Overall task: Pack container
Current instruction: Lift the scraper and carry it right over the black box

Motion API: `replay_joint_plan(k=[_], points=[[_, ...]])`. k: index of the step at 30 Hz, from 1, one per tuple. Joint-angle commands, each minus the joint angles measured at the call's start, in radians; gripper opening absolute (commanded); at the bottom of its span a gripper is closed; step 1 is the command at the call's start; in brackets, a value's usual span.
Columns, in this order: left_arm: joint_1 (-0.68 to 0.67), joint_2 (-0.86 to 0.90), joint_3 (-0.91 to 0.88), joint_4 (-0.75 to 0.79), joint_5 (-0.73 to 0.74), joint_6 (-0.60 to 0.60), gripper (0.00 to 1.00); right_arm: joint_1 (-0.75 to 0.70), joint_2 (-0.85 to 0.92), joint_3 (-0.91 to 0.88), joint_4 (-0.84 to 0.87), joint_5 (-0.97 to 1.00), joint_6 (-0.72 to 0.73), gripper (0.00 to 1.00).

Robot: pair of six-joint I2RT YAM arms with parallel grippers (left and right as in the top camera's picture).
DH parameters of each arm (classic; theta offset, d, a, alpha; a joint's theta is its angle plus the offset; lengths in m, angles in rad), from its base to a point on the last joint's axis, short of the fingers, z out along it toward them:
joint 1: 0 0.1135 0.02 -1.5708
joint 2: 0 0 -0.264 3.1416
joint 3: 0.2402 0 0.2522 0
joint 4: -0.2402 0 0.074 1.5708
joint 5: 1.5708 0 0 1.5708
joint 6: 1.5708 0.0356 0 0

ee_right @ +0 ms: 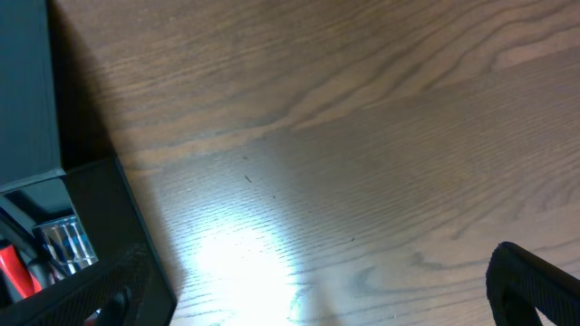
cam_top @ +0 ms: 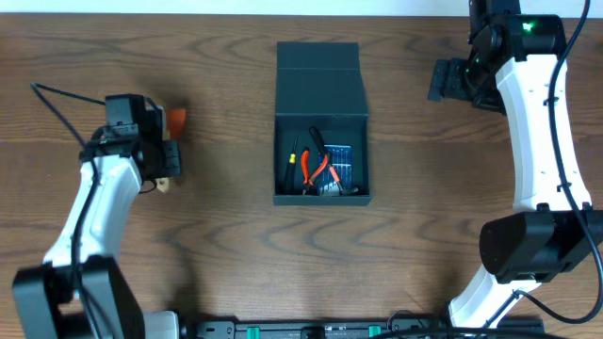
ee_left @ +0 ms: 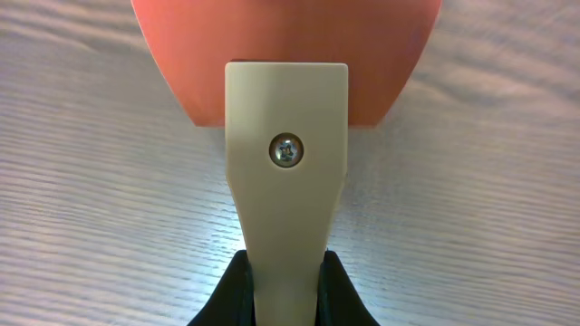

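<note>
The dark teal container (cam_top: 320, 199) stands open mid-table, its flap lid (cam_top: 318, 80) folded back. Inside lie orange-handled pliers (cam_top: 316, 169), a small blue case (cam_top: 341, 162) and a black-and-yellow screwdriver (cam_top: 292, 158). My left gripper (cam_top: 166, 155) is far left of the container, shut on the beige handle (ee_left: 286, 181) of a scraper with an orange blade (ee_left: 285, 45); the blade (cam_top: 176, 119) points to the table's far side. My right gripper (cam_top: 450, 81) is open and empty, right of the lid. The right wrist view shows its spread fingers (ee_right: 317, 299) and the container's corner (ee_right: 100, 208).
The wood-grain table (cam_top: 226, 254) surrounds the container. A dark rail with green marks (cam_top: 311, 330) runs along the front edge. The right arm's base (cam_top: 528, 247) stands at the front right, the left arm's base (cam_top: 66, 301) at the front left.
</note>
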Motion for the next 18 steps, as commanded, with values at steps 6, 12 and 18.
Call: replay_joint_plan(k=[6,12,18], points=[[-0.019,-0.172,0.007,-0.009,0.051,-0.015,0.06,-0.001,-0.007,0.018,-0.002,0.010,0.014,0.99],[-0.086,-0.235,0.007,-0.008,0.075,-0.010,0.06,-0.001,-0.007,0.018,-0.002,0.010,0.014,0.99],[-0.209,-0.253,0.008,-0.008,0.075,0.053,0.05,-0.001,-0.007,0.018,-0.002,0.010,0.014,0.99]])
